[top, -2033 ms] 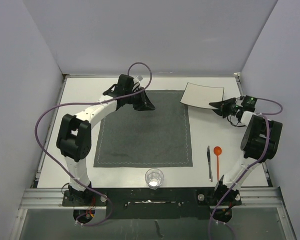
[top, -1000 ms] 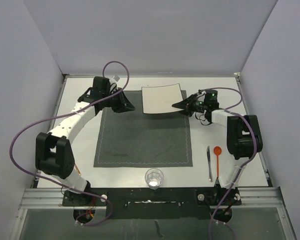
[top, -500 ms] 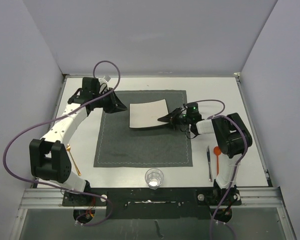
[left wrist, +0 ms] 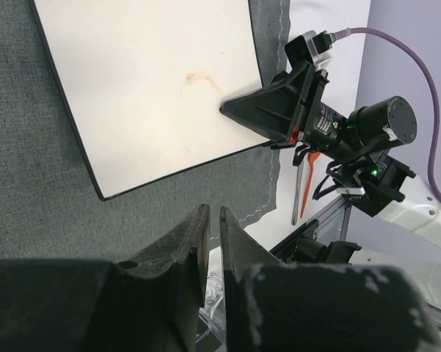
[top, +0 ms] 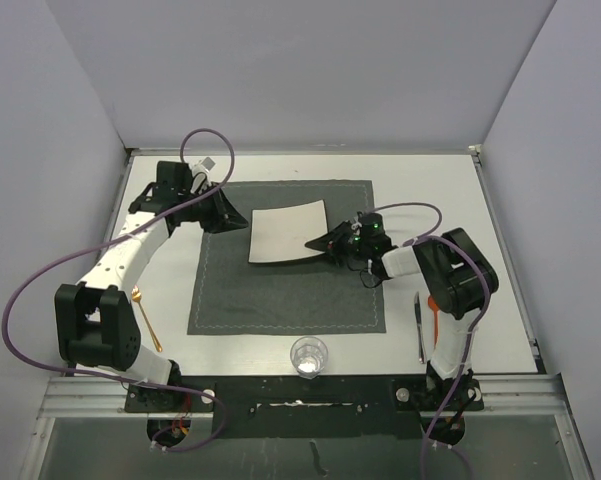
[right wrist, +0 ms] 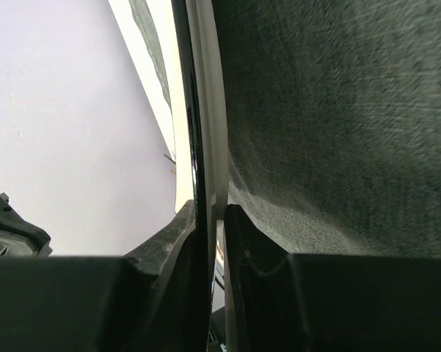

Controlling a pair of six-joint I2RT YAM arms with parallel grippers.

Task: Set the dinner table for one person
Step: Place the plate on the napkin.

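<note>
Top external: R gripper [top: 316, 243] clamped on edge of plate [top: 285, 232], which lies to its left over placemat [top: 280, 290]; L gripper [top: 243, 221] closed, empty.

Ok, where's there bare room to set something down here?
The near half of the placemat, between the plate and the glass, is bare. So is the far right corner of the dinner table. Crowded: the strip right of the placemat, with the knife and the right arm.

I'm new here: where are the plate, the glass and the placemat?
plate [top: 285, 232], top view, middle of its white face.
glass [top: 309, 355], top view, its clear bottom.
placemat [top: 280, 295], top view, bare cloth near the plate.
</note>
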